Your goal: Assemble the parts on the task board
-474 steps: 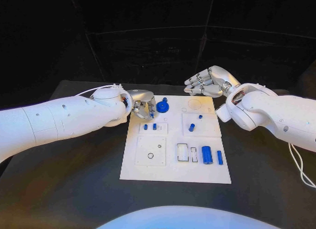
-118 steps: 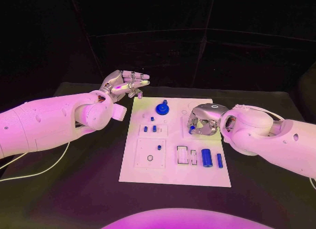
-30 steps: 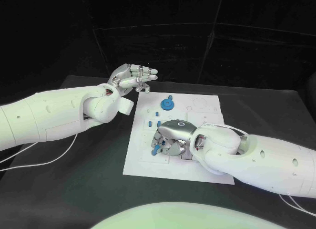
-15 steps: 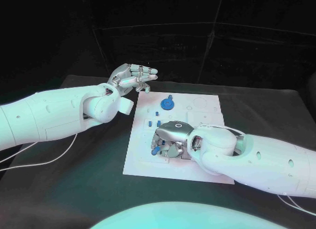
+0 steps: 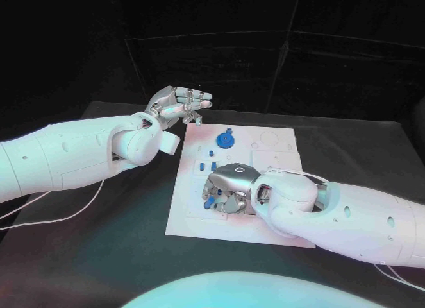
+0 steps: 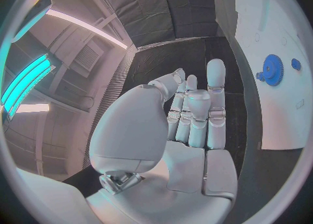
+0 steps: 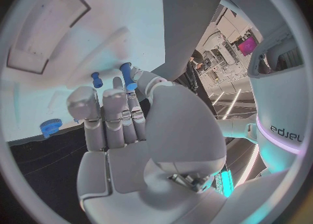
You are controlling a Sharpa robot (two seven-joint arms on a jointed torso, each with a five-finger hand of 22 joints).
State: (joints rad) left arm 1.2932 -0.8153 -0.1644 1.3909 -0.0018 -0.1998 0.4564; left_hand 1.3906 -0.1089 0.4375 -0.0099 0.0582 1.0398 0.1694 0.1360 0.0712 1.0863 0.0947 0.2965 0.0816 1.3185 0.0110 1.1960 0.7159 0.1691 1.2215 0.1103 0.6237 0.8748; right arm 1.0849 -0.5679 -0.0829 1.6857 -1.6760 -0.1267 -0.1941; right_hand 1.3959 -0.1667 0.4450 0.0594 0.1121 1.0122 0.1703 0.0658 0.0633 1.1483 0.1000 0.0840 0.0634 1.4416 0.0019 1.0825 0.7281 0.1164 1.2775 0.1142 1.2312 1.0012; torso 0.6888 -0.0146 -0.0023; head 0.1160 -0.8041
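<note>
The white task board (image 5: 279, 149) lies in the middle of the black table. My right hand (image 5: 233, 188) hangs low over the board's left middle and pinches a small blue peg (image 5: 208, 203) between thumb and a fingertip; the right wrist view shows this peg (image 7: 125, 70) close above the board. Another blue peg (image 7: 96, 80) stands in the board just beside it. A blue gear (image 5: 225, 139) sits near the board's far left end. My left hand (image 5: 180, 104) is raised off the board's far left corner, holding nothing, its fingers (image 6: 195, 110) side by side.
Small blue pegs (image 5: 212, 166) stand in the board between the gear and my right hand. A square inset plate (image 7: 49, 31) shows on the board past the fingertips. My right forearm (image 5: 360, 218) covers the board's near right part. Bare black table lies to the left.
Over the last second both hands have hardly moved. Since 3.9 s ago my right hand has gone from the board's right middle to its left middle with a blue peg.
</note>
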